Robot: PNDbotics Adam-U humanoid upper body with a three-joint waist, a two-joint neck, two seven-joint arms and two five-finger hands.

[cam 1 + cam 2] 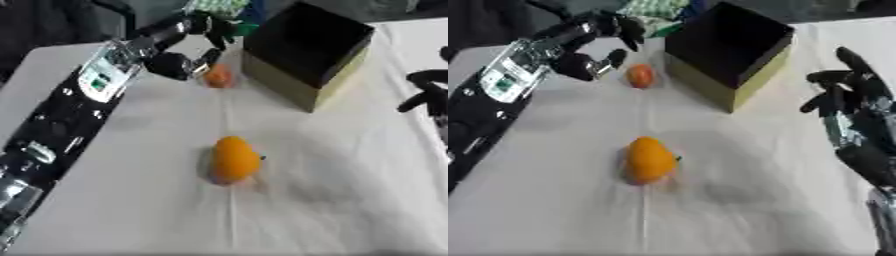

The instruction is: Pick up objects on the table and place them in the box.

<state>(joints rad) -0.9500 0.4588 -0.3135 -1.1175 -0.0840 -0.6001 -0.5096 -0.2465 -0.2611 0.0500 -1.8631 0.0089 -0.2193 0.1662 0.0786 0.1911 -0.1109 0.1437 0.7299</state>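
Left robot hand (592, 45) released above small orange fruit (640, 75) | box (724, 52) beside | right robot hand (846, 92) released at table's right edge

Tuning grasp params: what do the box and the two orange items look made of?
Box: probably cardboard, matte; black inside, tan flat walls, sharp edges.
Larger orange fruit: smooth, slightly glossy skin, possibly plastic; can't tell whether real.
Smaller orange-red item: smooth, rounded; material unclear.
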